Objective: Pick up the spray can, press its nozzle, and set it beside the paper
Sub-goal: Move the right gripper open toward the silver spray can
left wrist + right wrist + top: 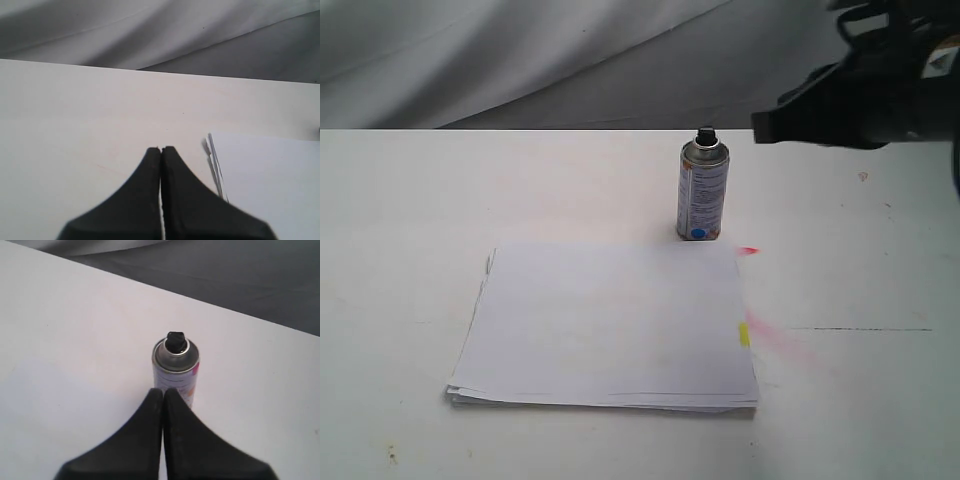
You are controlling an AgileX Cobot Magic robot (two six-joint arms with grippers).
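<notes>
The silver spray can (702, 190) stands upright on the white table, just beyond the far right corner of the paper (610, 325). Its black nozzle (706, 134) points up. The paper stack has a yellow tab (744, 335) on its right edge. My right gripper (766, 126) hovers shut to the right of the can at nozzle height, apart from it; in the right wrist view the can (176, 371) and nozzle (175, 340) stand just past the shut right gripper (163, 391). My left gripper (161, 149) is shut over bare table, beside the paper's corner (265, 180), and is outside the exterior view.
Pink spray marks (775, 335) stain the table right of the paper, with a small red spot (748, 250) near the can. A grey cloth backdrop (570, 60) hangs behind the table's far edge. A thin dark line (860, 329) runs across the table at right.
</notes>
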